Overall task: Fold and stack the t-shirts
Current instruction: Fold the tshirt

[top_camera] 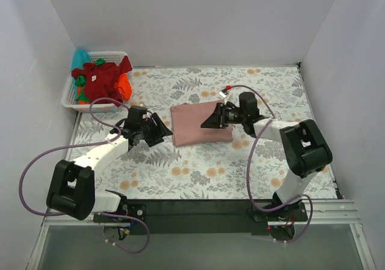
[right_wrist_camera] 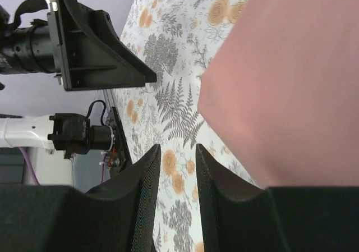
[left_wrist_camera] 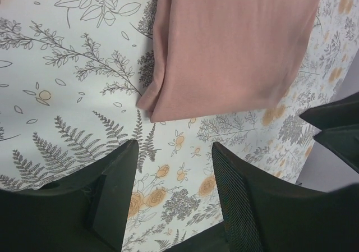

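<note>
A dusty-pink t-shirt [top_camera: 195, 124] lies folded into a rectangle at the middle of the table, plain side up. It also shows in the left wrist view [left_wrist_camera: 235, 44] and the right wrist view [right_wrist_camera: 291, 78]. My left gripper [top_camera: 166, 131] is open and empty, just off the shirt's left front corner [left_wrist_camera: 174, 151]. My right gripper [top_camera: 206, 124] hovers over the shirt's middle, its jaws a narrow gap apart with nothing between them [right_wrist_camera: 177, 151]. A dark red t-shirt [top_camera: 99, 77], an orange one [top_camera: 124, 86] and a teal one [top_camera: 80, 58] lie heaped in the basket.
The white slatted basket [top_camera: 69, 98] stands at the far left corner. The floral table cloth [top_camera: 198, 174] covers the table. White walls close in the back and both sides. The left gripper [right_wrist_camera: 95, 44] shows across from the right one.
</note>
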Robot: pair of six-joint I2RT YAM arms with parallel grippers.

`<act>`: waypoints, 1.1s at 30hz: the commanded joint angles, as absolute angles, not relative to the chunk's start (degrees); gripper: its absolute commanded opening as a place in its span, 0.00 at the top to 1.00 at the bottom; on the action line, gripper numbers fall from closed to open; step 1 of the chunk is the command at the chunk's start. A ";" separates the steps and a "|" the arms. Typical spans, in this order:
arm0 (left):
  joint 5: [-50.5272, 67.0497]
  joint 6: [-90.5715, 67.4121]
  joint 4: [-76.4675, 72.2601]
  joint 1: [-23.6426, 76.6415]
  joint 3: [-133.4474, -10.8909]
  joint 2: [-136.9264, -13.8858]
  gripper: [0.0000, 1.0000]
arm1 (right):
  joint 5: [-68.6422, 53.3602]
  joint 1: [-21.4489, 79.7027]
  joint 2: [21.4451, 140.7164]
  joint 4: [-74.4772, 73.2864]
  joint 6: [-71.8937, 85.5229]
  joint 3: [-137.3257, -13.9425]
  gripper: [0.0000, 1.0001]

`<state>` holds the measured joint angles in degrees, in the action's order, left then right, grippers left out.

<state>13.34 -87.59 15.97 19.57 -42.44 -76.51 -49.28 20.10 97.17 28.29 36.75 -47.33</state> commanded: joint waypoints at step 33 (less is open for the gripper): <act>17.66 -85.34 13.10 13.63 -87.54 -127.86 0.78 | -46.41 8.18 133.49 39.46 52.03 -82.17 0.64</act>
